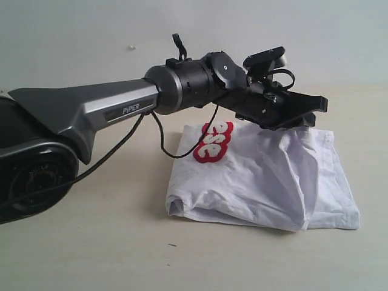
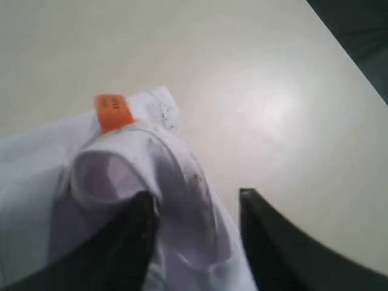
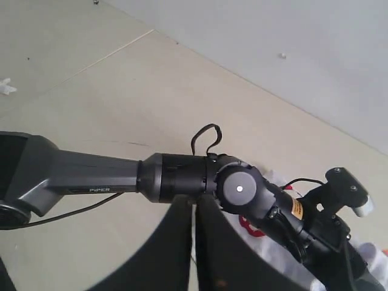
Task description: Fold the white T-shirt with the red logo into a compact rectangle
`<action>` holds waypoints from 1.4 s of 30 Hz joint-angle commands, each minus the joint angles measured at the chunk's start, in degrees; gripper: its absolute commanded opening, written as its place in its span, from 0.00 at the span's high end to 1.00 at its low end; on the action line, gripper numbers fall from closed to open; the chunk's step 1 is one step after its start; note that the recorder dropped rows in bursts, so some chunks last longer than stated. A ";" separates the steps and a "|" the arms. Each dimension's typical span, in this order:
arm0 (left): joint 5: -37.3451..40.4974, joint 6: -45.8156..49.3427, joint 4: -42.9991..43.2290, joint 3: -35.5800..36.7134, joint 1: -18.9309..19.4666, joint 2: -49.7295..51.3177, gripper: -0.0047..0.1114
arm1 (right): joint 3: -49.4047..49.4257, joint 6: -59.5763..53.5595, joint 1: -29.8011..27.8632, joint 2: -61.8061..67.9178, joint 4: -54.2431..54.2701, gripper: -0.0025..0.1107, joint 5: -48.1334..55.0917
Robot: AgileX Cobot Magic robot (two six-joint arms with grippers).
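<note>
Fabric sits at the middle of the beige table (image 1: 91, 242): the white T-shirt (image 1: 260, 176) lies there folded into a rough, rumpled rectangle, one layer doubled over another, its near edge rolled and puffy. The red logo (image 1: 213, 140) shows only in part — a few fuzzy white letters in a thick red outline, facing up at the far left corner of the bundle. The left arm (image 1: 109, 106) reaches in from the left of the exterior view, and its head hangs over the shirt's far edge. In the left wrist view the left gripper (image 2: 197, 212) has its two dark fingers (image 2: 130, 242) parted. The ribbed collar (image 2: 176, 151) bunches between them and lies against one finger, not pinched. The orange neck tag (image 2: 114, 112) sits just beyond the collar. The right gripper (image 3: 194, 230) is clenched on nothing — its fingers meet, up above the left arm and away from the shirt.
</note>
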 commanded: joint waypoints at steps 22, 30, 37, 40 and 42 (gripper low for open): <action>35.43 -8.35 31.72 -4.02 8.42 -13.52 0.90 | 13.31 10.16 0.03 1.51 -20.27 0.89 -18.50; 33.35 -8.88 32.03 5.10 14.60 -16.78 0.96 | 17.08 14.29 -3.98 16.01 -22.74 0.63 -20.27; 22.72 -6.74 31.76 19.46 22.03 -23.26 0.96 | 17.08 8.64 -11.76 30.08 -12.48 0.63 -20.62; 20.82 -3.33 28.61 24.41 25.78 -25.56 0.96 | 17.08 8.07 -14.11 34.88 -10.79 0.61 -20.47; 19.90 -0.11 25.59 27.07 27.77 -26.63 0.96 | 17.08 6.97 -14.86 37.73 -9.51 0.58 -19.62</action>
